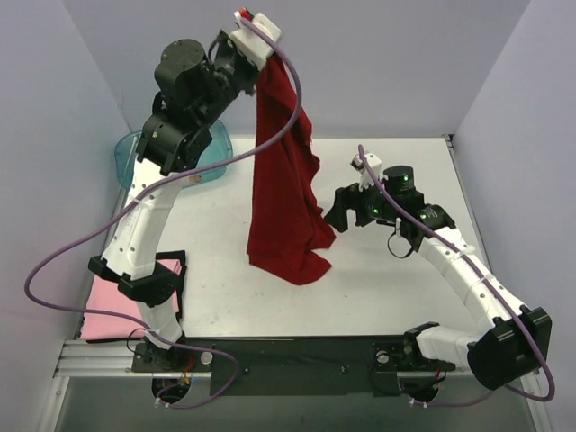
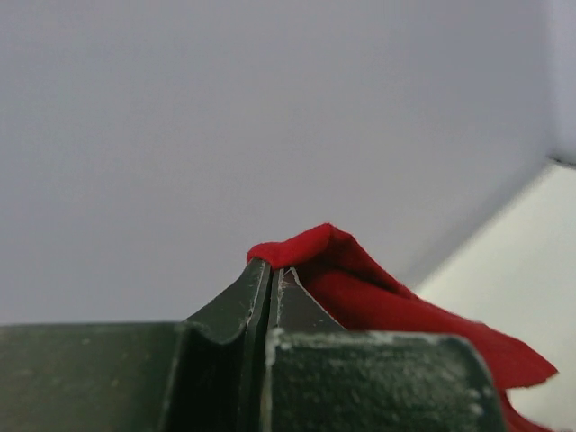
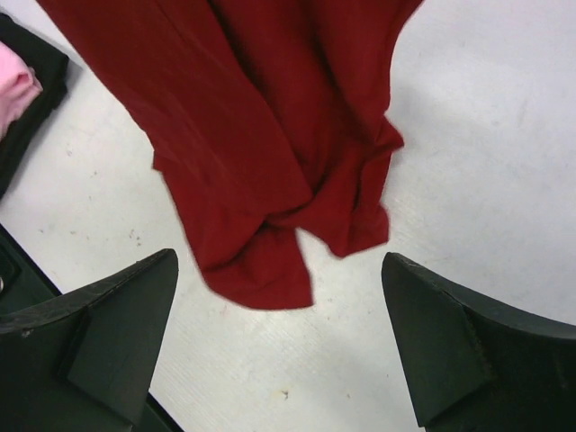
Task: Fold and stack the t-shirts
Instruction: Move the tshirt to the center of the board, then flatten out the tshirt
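Observation:
The dark red t-shirt hangs in a long drape from my left gripper, which is raised high over the back of the table. In the left wrist view the left gripper is shut on a fold of the red cloth. The shirt's lower end is bunched and reaches the tabletop. My right gripper hovers beside that lower right edge, open, and in its wrist view the gripper has nothing between its fingers. The pale pink t-shirt lies flat at the near left, beside the left arm.
A translucent teal tub stands at the back left, behind the left arm. A black mat lies under the pink shirt. Grey walls close in the back and both sides.

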Controlling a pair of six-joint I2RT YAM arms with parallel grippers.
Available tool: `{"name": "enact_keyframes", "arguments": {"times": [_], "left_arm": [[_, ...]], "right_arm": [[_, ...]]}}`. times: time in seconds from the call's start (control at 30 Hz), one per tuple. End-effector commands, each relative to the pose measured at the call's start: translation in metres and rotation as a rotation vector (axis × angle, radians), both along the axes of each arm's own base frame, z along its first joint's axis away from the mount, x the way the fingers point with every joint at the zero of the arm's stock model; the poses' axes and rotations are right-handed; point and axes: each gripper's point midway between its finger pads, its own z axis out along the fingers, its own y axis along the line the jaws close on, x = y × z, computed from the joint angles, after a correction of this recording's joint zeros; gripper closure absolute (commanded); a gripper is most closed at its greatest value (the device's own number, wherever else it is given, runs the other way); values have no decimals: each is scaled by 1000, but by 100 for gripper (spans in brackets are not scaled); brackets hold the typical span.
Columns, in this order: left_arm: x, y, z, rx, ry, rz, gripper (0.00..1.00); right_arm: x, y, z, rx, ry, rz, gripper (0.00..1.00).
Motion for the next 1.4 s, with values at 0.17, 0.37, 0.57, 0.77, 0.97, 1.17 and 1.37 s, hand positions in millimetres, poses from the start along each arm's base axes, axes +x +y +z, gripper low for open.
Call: {"name": "enact_keyframes", "arguments": {"times": [0.17, 0.37, 0.57, 0.77, 0.97, 1.17, 1.37], "left_arm": [[-50, 108, 187, -442, -561, 363, 100], [-12, 0, 66, -176, -181, 73, 100], [-50, -136, -115, 110, 252, -418, 100], [-120, -190, -252, 350, 481, -778, 22], [-122, -148, -279, 474, 597, -761, 12], [-71, -54, -358, 574, 716, -527, 20], [-34, 24, -463, 923, 613, -342, 20]], "right_arm": [[30, 2, 88, 161, -118, -73, 10], [46, -47, 88, 208, -78, -309, 10], [41, -137, 39, 192, 115, -740, 10], [11, -172, -16, 48, 294, -867, 11], [-20, -175, -76, -109, 499, -851, 18], [-22, -149, -124, -257, 611, -750, 18], [9, -133, -153, -258, 713, -710, 23]]}}
